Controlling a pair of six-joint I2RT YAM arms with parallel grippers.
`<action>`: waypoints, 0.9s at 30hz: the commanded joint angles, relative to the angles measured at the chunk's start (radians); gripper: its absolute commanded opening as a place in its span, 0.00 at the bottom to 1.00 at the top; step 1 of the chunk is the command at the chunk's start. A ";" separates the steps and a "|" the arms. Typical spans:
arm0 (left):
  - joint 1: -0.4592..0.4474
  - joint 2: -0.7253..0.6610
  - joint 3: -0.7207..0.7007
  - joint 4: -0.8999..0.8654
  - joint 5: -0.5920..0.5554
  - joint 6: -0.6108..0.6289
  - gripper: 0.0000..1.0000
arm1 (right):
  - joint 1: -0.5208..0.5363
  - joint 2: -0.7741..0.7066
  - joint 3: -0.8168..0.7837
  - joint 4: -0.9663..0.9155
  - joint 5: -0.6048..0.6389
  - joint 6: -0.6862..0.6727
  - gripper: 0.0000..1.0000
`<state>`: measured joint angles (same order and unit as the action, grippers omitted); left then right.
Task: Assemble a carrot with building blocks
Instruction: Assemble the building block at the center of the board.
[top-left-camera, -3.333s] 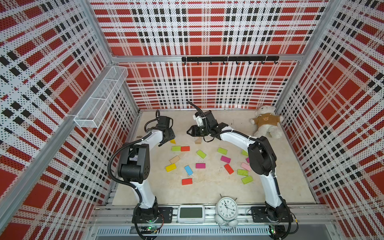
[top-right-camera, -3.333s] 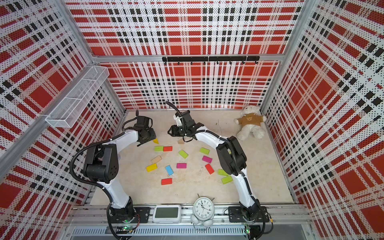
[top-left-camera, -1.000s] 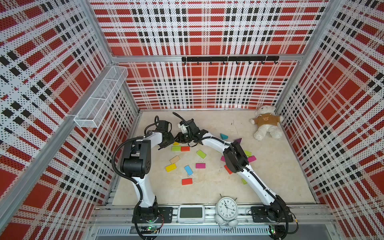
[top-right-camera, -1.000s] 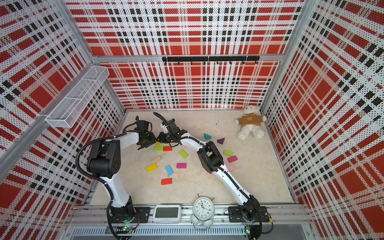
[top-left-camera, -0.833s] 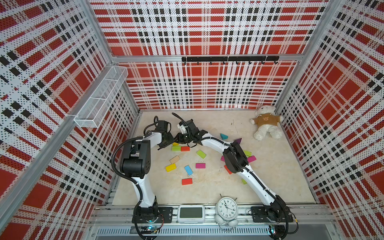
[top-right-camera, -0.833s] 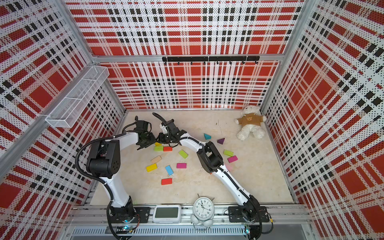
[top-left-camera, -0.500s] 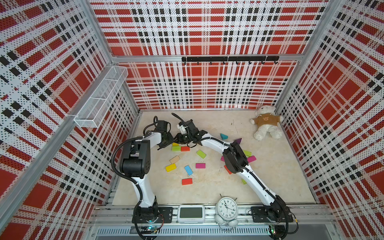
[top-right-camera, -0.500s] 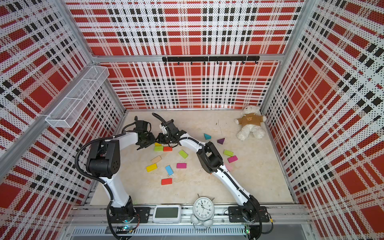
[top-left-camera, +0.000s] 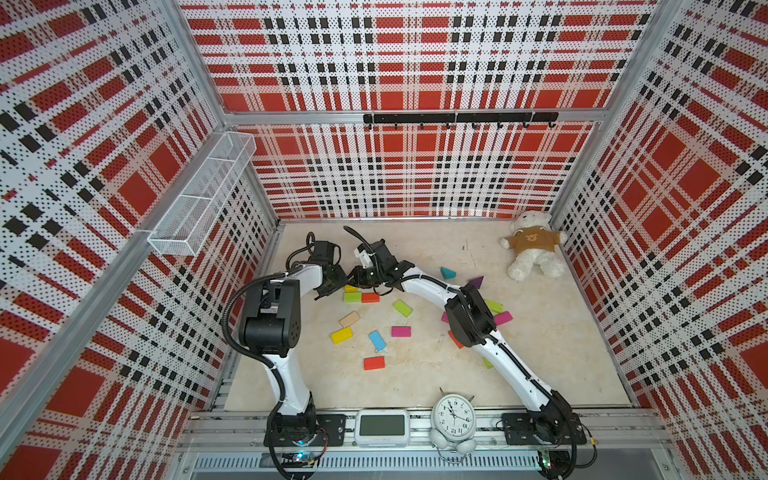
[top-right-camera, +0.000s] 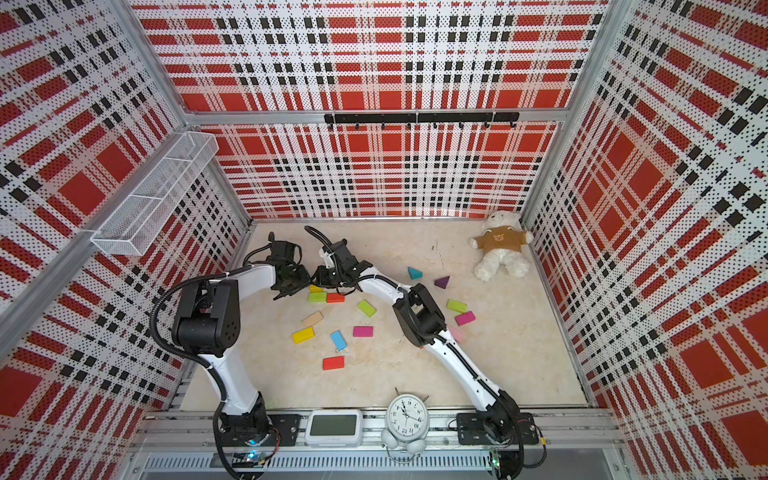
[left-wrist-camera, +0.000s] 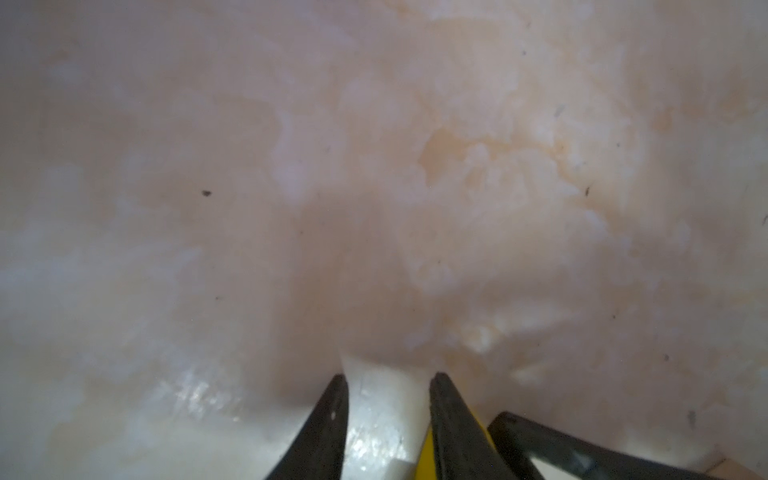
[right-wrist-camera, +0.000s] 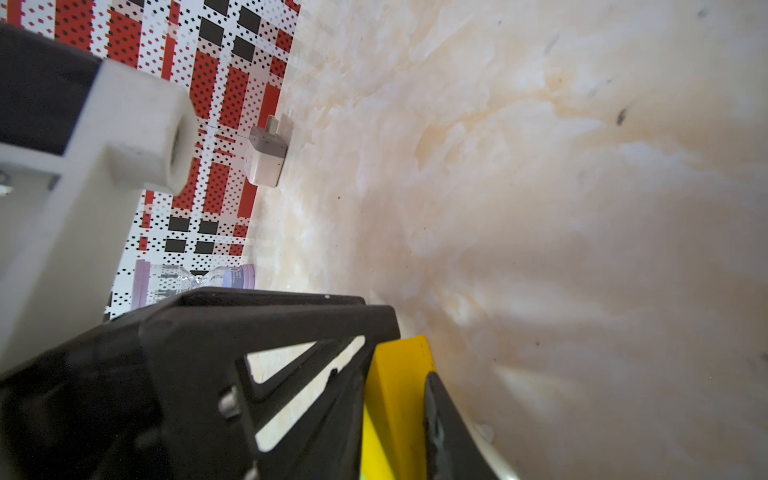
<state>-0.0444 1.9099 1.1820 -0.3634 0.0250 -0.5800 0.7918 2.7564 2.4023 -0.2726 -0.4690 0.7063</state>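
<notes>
Both arms reach to the far left of the table, grippers tip to tip.

Right gripper: a yellow block fills the gap between its fingers, with both fingers against it, so it is clamped.

Left gripper: fingers a little apart with a pale patch between them. Whether that is a held piece or lit table cannot be told. A yellow sliver shows beside one finger.

Just near of the tips, a lime green block and a red block lie flat, end to end.

Nearer, toward the middle: tan block, blue block, magenta block, all flat and apart.

To the right of the grippers: teal triangle and purple triangle, apart.
</notes>
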 joint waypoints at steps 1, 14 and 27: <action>0.012 -0.024 -0.007 0.030 0.010 -0.019 0.39 | 0.007 0.031 0.038 0.038 0.018 0.010 0.32; 0.022 -0.062 -0.010 0.030 0.007 -0.028 0.44 | -0.049 -0.142 -0.203 0.131 0.039 -0.003 0.41; 0.022 -0.101 -0.060 0.033 0.004 -0.025 0.41 | -0.059 -0.203 -0.313 0.159 0.026 -0.011 0.26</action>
<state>-0.0277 1.8400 1.1297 -0.3393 0.0307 -0.5964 0.7280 2.5855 2.0796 -0.1440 -0.4431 0.7071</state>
